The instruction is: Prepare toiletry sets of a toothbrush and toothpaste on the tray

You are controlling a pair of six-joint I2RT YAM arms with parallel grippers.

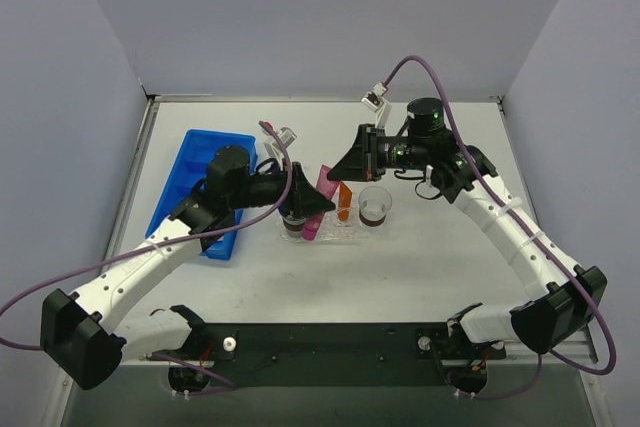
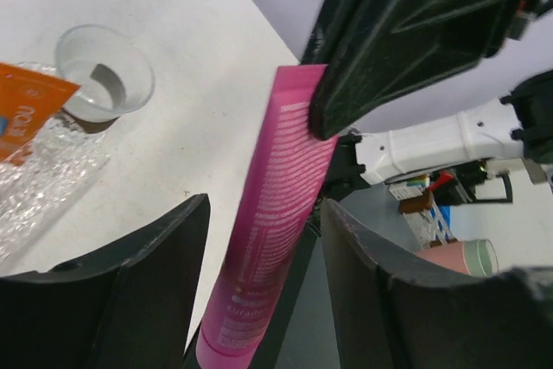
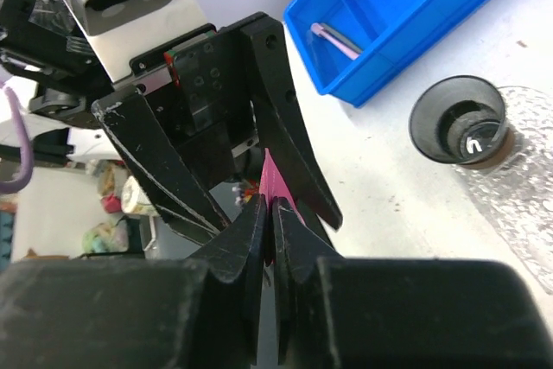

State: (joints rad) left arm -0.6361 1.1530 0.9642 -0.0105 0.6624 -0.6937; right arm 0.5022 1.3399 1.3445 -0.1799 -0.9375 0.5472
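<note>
While right gripper (image 3: pixel 268 211) pinches toothpaste (image 2: pixel 259 283), left (image 2: pixel 263 205) seems open

Two claws over the tray (image 1: pixel 335 234)

The raised toothpaste tube (image 2: pixel 268 239) is pinched at its top by the closed right claw (image 3: pixel 270 209) and is flanked by the parted jaws of the left claw (image 2: pixel 259 213). A second toothpaste tube (image 1: pixel 344 204) is laid on the tray, just right of the left claw. One cup (image 1: pixel 293 222) is stood beneath that claw, another cup (image 1: pixel 375 205) right of the right claw's tip. The bin (image 1: pixel 200 182) is set left of the left claw, with the toothbrush (image 3: pixel 330 34) in it.
</note>
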